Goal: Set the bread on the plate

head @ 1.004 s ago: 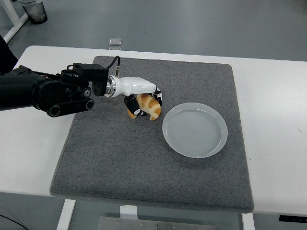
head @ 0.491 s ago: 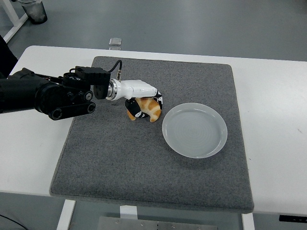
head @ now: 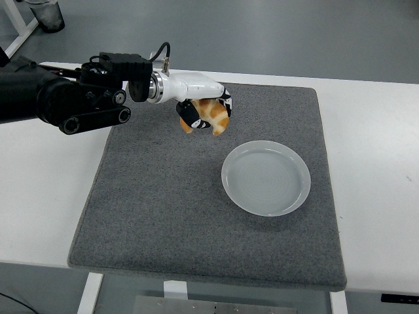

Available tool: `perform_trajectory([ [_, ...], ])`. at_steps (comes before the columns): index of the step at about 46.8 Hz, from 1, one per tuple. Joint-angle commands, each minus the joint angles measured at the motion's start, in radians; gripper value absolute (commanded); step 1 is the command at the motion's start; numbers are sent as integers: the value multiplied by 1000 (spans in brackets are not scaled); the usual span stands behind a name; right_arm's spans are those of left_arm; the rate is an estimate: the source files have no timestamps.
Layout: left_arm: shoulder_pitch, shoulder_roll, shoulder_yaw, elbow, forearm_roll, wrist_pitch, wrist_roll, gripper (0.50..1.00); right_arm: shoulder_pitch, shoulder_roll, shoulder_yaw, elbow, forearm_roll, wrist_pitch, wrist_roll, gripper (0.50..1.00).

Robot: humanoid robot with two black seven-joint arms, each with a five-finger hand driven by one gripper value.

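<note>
While clamping the golden-brown croissant-shaped bread (head: 211,117), the left hand (head: 203,104) is hovering above the grey felt mat (head: 163,209), beside the round translucent white plate (head: 266,177).

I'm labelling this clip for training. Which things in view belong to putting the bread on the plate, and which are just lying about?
Part of the job:
- bread, held in the left hand
- plate, empty
- grey mat under the plate

Lying about:
- small clear object on the floor beyond the table
- dark bin at top left

Grey felt mat (head: 196,216) on white table (head: 380,163), perhaps a bin (head: 46,14) on the floor beyond
</note>
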Motion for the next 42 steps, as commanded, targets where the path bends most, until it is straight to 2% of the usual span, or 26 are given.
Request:
perform_trajectory([
  [1,-42,14,-17,-9,-2,-2,0,500,0,0,0,0,0,0,1,952],
  [9,-112,37,-61,-27,-6,-31,-1,500,0,0,0,0,0,0,1,952],
  [21,-120,14,-146,-56,7,-37,-8,500,0,0,0,0,0,0,1,954],
  [35,-103,-140,-173,-56,16,-14,-96,500,0,0,2,0,0,0,1,952],
  [42,-80,-207,-167,-39,47,-14,-103,500,0,0,2,0,0,0,1,952],
])
